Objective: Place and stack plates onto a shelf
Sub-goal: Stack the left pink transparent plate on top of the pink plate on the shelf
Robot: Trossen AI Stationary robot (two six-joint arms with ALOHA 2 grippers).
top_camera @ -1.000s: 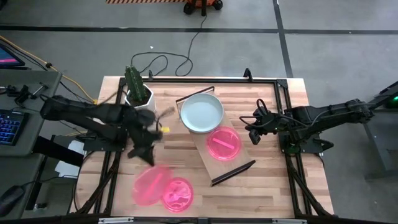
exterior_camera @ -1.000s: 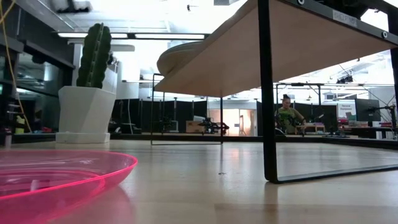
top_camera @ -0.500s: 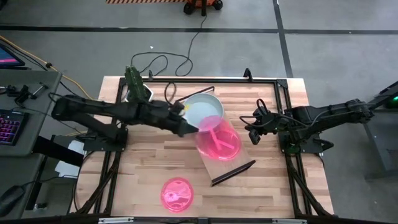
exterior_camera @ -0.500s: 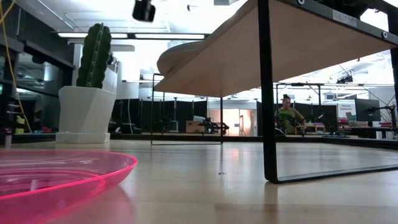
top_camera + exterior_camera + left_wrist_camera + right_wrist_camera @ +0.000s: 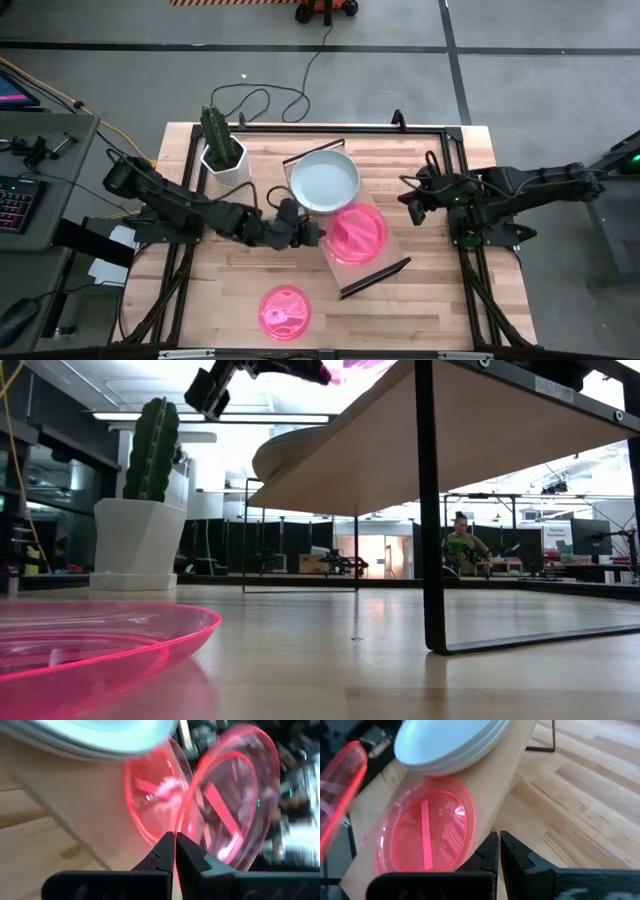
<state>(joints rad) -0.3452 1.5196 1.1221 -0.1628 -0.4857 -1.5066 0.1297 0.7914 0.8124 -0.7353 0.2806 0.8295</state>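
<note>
The left gripper (image 5: 312,234) is over the shelf (image 5: 384,262), at its long edge. Its two fingers are pressed together on the rim of a pink plate (image 5: 235,800), so it has this plate in its hold. The held plate is tilted, with its far rim higher than the pinched rim. I think this tilt is there because the plate must slide down onto the other pink plate (image 5: 427,832), which lies flat on the shelf board just beyond the left gripper and under the held one. In the left wrist view the two pink plates are not yet nested; a gap shows between them.

Farther from the left gripper, at the other half of the shelf, stands the stack of pale plates (image 5: 324,181). From above only the white top one shows; in the right wrist view I see more than one rim under it, but I cannot count them surely. Grouping the pale plates at one end and the pink ones at the other keeps each stack of one size, which seems the reason for the arrangement.

One more pink plate (image 5: 285,311) lies on the bench (image 5: 440,300), in front of the left gripper and well apart from the shelf, so I count three pink plates.

The right gripper (image 5: 415,207) waits beside the shelf with its fingers closed on nothing.

A cactus pot (image 5: 222,150) stands near the bench corner.
</note>
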